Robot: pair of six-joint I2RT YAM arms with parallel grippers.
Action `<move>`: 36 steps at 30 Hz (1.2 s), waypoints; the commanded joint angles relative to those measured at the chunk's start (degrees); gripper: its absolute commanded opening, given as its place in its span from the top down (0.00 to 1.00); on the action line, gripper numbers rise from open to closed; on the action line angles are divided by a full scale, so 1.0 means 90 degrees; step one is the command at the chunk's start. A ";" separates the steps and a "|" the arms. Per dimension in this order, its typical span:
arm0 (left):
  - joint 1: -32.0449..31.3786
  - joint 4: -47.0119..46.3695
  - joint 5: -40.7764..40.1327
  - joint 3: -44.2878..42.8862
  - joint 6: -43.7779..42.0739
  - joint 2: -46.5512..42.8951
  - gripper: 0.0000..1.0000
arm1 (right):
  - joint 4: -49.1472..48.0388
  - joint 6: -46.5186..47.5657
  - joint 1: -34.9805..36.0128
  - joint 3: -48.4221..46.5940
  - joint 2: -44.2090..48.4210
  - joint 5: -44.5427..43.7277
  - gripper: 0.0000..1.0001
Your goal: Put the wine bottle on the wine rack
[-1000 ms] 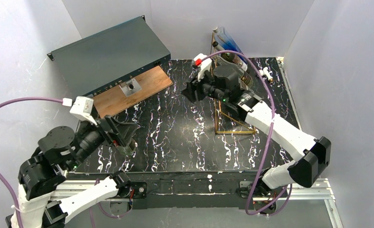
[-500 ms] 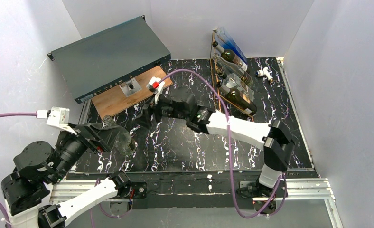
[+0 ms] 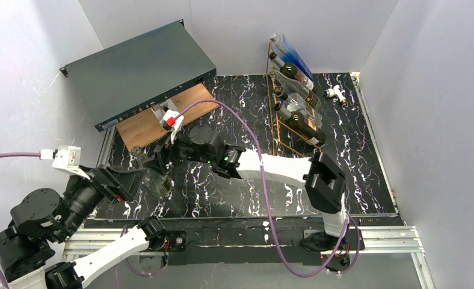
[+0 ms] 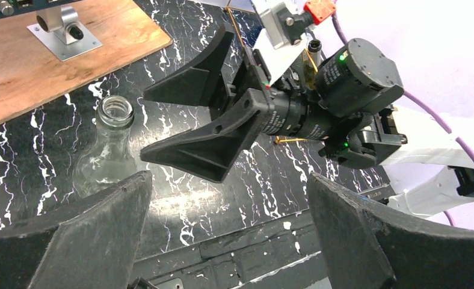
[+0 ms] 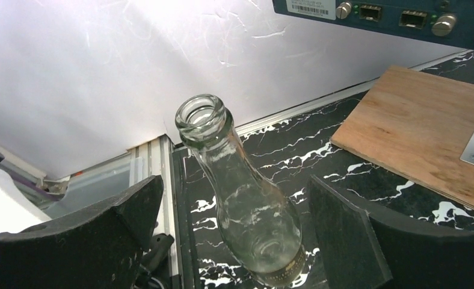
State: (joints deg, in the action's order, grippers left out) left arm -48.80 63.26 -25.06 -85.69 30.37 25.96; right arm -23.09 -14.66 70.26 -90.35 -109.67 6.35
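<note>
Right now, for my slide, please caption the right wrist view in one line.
Open right gripper faces the upright clear wine bottle on the black marbled table, wooden board at right.

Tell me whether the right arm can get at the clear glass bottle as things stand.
Probably yes. The right gripper is open and faces the upright clear bottle, which sits centred in the right wrist view with nothing in between. The open left gripper close by may crowd it.

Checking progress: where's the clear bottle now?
Left wrist view: the clear bottle stands upright at the table's left, beside the wooden board, just ahead of the open right tool.
</note>
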 commanded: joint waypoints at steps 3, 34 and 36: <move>0.0041 0.0255 -0.0165 -0.0038 0.0265 -0.0196 0.01 | -0.0237 0.0095 0.0241 -0.0770 -0.0431 -0.0442 0.02; 0.0036 0.0336 -0.0212 0.0019 0.0366 -0.0062 0.01 | 0.0303 0.0517 0.0631 -0.1646 -0.1108 -0.1541 0.85; 0.0035 0.0329 -0.0200 0.0024 0.0371 -0.0029 0.01 | 0.0192 0.0576 0.0626 -0.1531 -0.0970 -0.1544 0.94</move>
State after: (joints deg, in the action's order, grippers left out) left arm -48.80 66.06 -25.21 -85.67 33.50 23.86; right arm -18.70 -8.75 75.46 -103.39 -121.51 -7.42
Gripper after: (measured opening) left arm 0.993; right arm 0.498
